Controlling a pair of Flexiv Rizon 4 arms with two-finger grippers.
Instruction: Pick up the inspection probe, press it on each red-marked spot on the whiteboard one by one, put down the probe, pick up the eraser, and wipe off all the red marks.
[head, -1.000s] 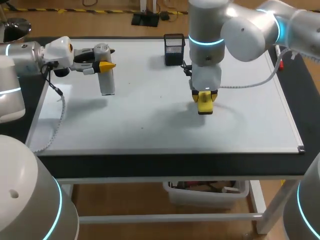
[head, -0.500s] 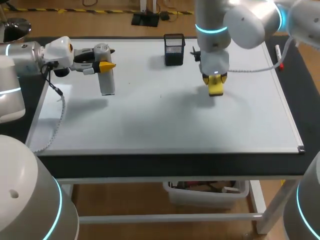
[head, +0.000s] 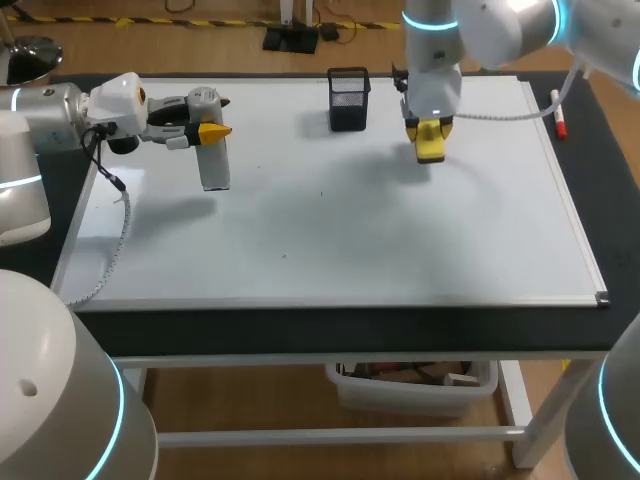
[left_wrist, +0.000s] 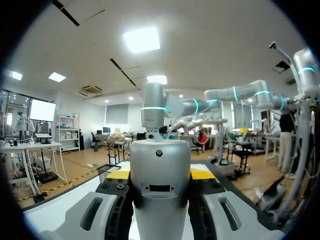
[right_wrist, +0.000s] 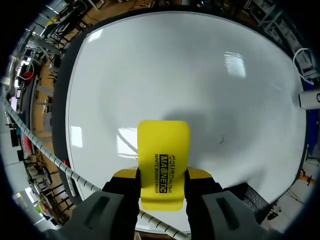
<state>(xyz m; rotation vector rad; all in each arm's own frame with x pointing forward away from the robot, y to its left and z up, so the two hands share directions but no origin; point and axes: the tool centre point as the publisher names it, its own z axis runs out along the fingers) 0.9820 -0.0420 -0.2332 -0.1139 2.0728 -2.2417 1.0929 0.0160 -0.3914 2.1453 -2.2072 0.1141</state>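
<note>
The whiteboard covers the table, and I see no red marks on it. My left gripper hovers over the board's far left, shut on the grey inspection probe, which hangs down from it. In the left wrist view the probe fills the space between the fingers. My right gripper is above the far side of the board, shut on the yellow eraser. The right wrist view shows the eraser clamped between the fingers and held above the whiteboard.
A black mesh holder stands at the far edge of the board, just left of the right gripper. A red-capped marker lies off the board's far right edge. The board's frame runs along the right side.
My right arm has carried the eraser from the middle of the board toward the far edge, ending beside the mesh holder. The left arm and probe have not moved.
</note>
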